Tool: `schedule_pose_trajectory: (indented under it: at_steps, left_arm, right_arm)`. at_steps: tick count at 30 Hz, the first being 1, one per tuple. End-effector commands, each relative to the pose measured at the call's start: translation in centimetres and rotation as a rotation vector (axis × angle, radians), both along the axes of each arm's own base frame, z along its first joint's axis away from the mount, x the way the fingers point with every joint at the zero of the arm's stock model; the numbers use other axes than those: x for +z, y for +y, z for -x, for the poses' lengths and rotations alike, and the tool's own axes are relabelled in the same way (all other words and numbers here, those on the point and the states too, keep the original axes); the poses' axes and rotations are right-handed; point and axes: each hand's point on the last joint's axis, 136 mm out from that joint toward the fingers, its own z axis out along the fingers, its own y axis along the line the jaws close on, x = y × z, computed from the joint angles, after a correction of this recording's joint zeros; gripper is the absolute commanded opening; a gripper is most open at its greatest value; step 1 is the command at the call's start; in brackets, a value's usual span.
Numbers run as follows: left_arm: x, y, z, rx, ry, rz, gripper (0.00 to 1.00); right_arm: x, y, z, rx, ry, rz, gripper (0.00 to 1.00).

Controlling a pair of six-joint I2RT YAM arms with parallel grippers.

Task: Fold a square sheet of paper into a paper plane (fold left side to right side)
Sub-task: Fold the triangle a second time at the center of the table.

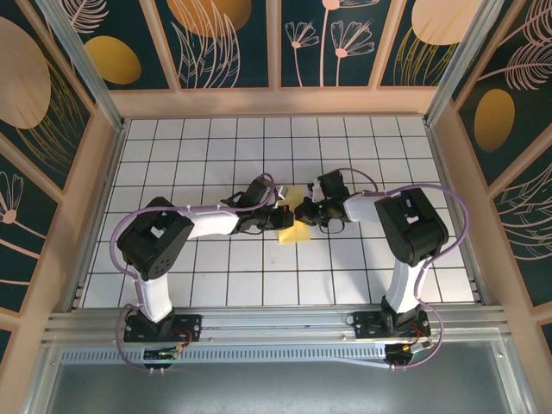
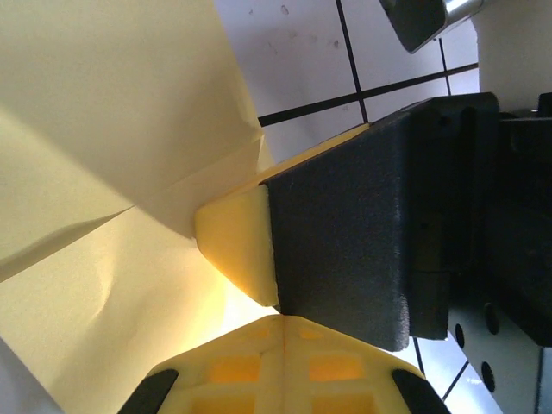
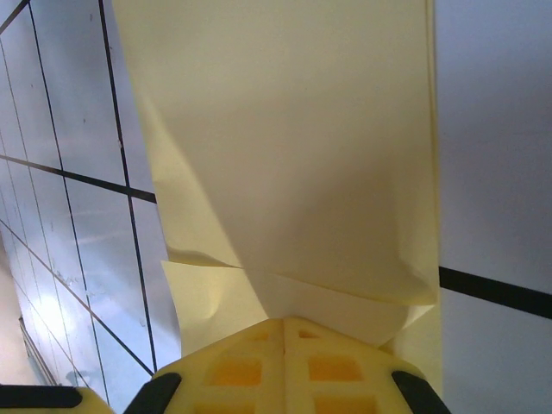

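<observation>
Square sheet of paper (image 1: 294,233) — creased, part-folded — is midway on the counter (image 1: 216,276). My left fingers (image 2: 233,371) and right fingers (image 3: 336,368) are each closed on an edge. Judged light, limp, tear-prone: pinch close to creases.

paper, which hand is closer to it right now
Neither, it's a tie: both are on the paper. The left hand pinches it from its left side and the right hand from its right side, fingertips almost meeting.
</observation>
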Motion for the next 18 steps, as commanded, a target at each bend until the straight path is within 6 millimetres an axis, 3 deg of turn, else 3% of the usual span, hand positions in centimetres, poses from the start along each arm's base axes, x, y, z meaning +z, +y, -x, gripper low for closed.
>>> schedule_pose_trajectory:
  at_steps: [1, 10, 18]
  left_arm:
    - [-0.6, -0.5, 0.2, -0.041, 0.016, 0.013, 0.01]
    - [-2.2, -0.1, 0.9, -0.065, 0.044, -0.023, 0.01]
    - [-2.3, 0.5, 1.3, -0.064, 0.033, -0.039, 0.01]
  right_arm:
    - [-4.4, -2.4, 1.8, -0.026, 0.096, 0.156, 0.00]
    - [-4.5, -2.4, 1.8, -0.026, 0.098, 0.160, 0.00]
    - [-4.4, -2.4, 1.7, -0.025, 0.097, 0.162, 0.00]
